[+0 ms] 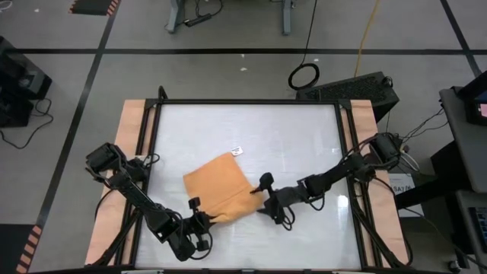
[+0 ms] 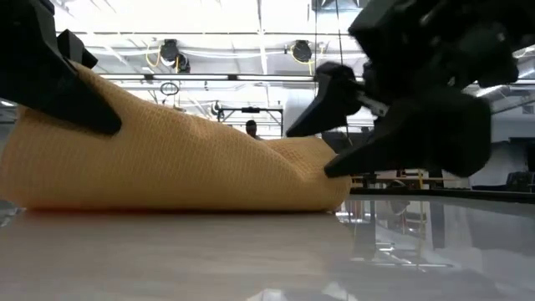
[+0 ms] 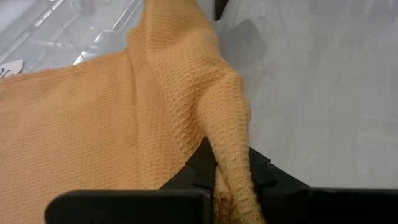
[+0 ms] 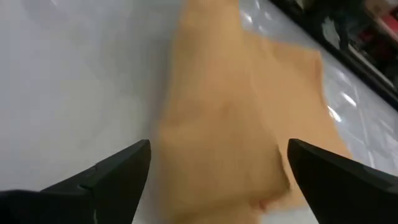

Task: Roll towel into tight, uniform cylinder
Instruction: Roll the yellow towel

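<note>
Left gripper (image 3: pixel 233 186): we see it clamped on a raised ridge of the towel (image 1: pixel 217 190), at the cloth's near-left corner; the fold rises between the fingers.
Right gripper (image 4: pixel 217 171): we see its jaws spread wide and holding nothing, with the towel's right edge lying just ahead of them.
Why held so: we judge that the left pinch anchors one end of the fold while the right lines up to take the other, so that the roll can start evenly.
Towel: it lies in the near middle of the table (image 1: pixel 297 137), partly folded and humped, not yet a cylinder; its small white tag (image 1: pixel 237 151) sits at the far corner.
Left arm: we see it reach from the table's left side, bent low, towards the near edge.
Right arm: it stretches in from the right side, low and nearly level with the tabletop.
</note>
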`<state>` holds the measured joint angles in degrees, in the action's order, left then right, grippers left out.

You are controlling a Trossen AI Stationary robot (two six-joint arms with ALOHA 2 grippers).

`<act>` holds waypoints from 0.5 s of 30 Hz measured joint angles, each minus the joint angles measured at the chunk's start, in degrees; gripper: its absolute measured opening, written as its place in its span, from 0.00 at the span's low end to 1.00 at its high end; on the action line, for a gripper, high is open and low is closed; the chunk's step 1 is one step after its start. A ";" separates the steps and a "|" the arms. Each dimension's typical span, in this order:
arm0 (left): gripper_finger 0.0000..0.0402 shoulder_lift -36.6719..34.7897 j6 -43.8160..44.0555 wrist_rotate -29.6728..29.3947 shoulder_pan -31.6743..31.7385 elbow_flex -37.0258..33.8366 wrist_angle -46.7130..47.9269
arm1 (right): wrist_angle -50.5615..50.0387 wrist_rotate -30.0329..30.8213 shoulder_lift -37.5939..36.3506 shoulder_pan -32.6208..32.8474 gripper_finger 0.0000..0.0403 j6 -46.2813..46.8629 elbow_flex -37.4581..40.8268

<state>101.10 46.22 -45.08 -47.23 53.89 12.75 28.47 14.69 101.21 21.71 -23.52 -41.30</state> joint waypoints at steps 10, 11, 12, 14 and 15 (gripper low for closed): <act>0.07 0.00 -0.04 -0.21 0.01 0.00 -0.18 | 1.18 -1.42 4.07 -0.39 0.91 -0.31 0.04; 0.07 0.00 -0.09 -0.23 0.01 0.00 -0.17 | 2.79 -1.33 4.85 -0.39 0.90 -1.28 0.01; 0.07 0.00 -0.17 -0.30 0.01 0.00 -0.15 | 4.20 -1.20 5.65 -0.53 0.89 -1.58 -0.01; 0.07 0.00 -0.15 -0.39 0.01 0.00 -0.20 | 5.08 -1.23 6.77 -0.87 0.86 -0.78 -0.38; 0.07 0.00 -0.15 -0.39 0.00 0.00 -0.13 | 5.08 -1.17 7.08 -1.06 0.84 0.09 -0.70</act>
<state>101.10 46.06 -45.47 -47.22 53.89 12.62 33.56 13.52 108.29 20.65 -23.43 -41.99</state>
